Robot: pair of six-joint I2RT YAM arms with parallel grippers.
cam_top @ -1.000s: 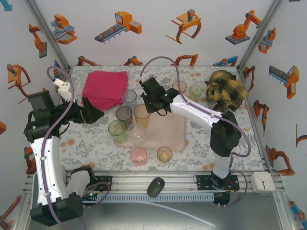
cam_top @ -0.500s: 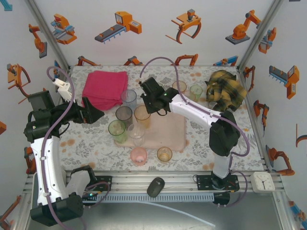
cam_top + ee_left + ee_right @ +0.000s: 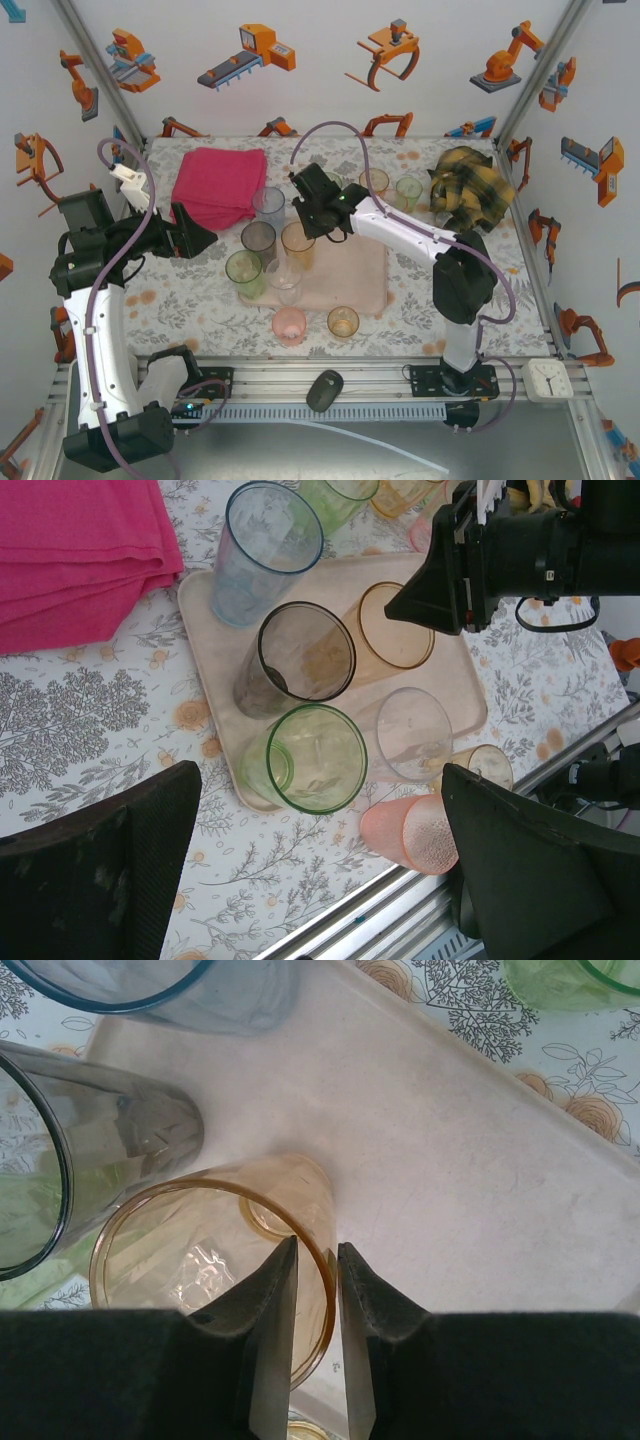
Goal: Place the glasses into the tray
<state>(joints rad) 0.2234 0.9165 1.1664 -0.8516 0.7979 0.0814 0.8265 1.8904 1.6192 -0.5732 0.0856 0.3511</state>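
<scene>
The pale pink tray (image 3: 362, 272) lies mid-table. On it stand a pale blue glass (image 3: 268, 203), a smoky grey glass (image 3: 258, 238), an orange glass (image 3: 296, 241), a green glass (image 3: 244, 270) and a clear glass (image 3: 284, 279). My right gripper (image 3: 303, 226) hangs over the orange glass (image 3: 215, 1260). Its fingers straddle the rim, one inside and one outside, slightly apart from the wall: open (image 3: 317, 1250). My left gripper (image 3: 199, 232) stands wide open left of the tray, holding nothing (image 3: 320, 780). A pink glass (image 3: 415, 830) lies off the tray near the front.
A folded magenta cloth (image 3: 220, 185) lies at the back left. A yellow-black plaid cloth (image 3: 470, 190) sits at the back right. Off the tray stand an orange glass (image 3: 343, 322) in front and several glasses (image 3: 392, 186) at the back.
The right gripper's jaws have parted a little around the orange glass's rim. The right arm has barely shifted, and the left arm has not moved.
</scene>
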